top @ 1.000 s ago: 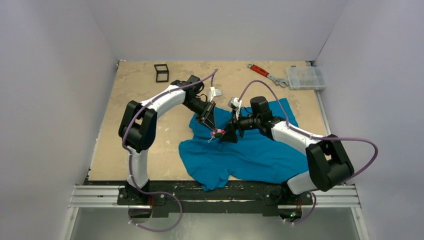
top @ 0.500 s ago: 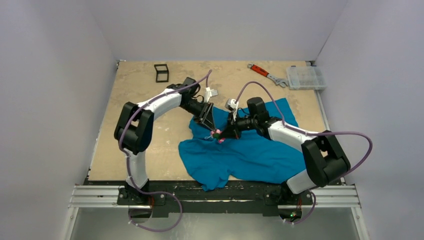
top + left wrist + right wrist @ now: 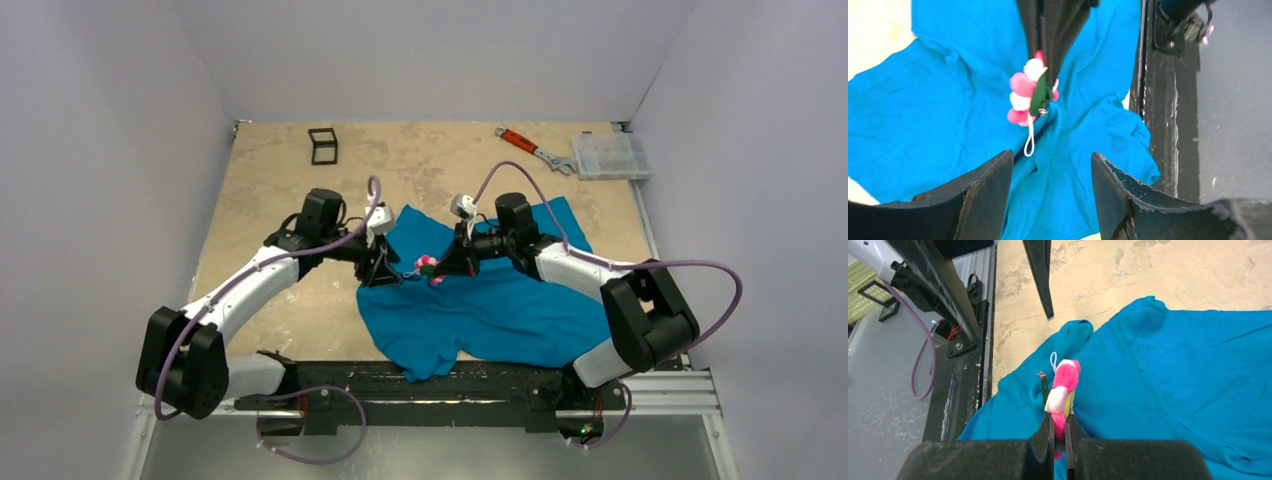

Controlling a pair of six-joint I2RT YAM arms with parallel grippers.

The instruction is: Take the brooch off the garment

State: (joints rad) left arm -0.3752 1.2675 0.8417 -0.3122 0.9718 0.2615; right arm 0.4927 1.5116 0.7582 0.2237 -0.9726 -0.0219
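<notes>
Right jaws: pressed together on the brooch (image 3: 427,266), pinching it edge-on. In the right wrist view the brooch (image 3: 1064,390) stands upright at lower centre, pink and white petals to the right, green backing and a metal pin tip to the left. A white loop (image 3: 1029,142) hangs from its underside.

Left jaws: spread, holding nothing. They sit just left of the brooch, over the left edge of the garment (image 3: 500,300). In the left wrist view my two fingers (image 3: 983,200) frame the bottom of the frame, with the brooch (image 3: 1030,97) above the gap, apart from them.

The dark right fingers come down from the top of the left wrist view and pinch the top of the brooch. I cannot tell whether the pin is in the fabric.

Garment: spread in folds on the bench (image 3: 270,180), centre to lower right, near hem by the black rail (image 3: 420,380).

Surroundings, all well apart at the top of the frame: black frame (image 3: 323,146), wrench (image 3: 520,140), clear box (image 3: 612,155).
</notes>
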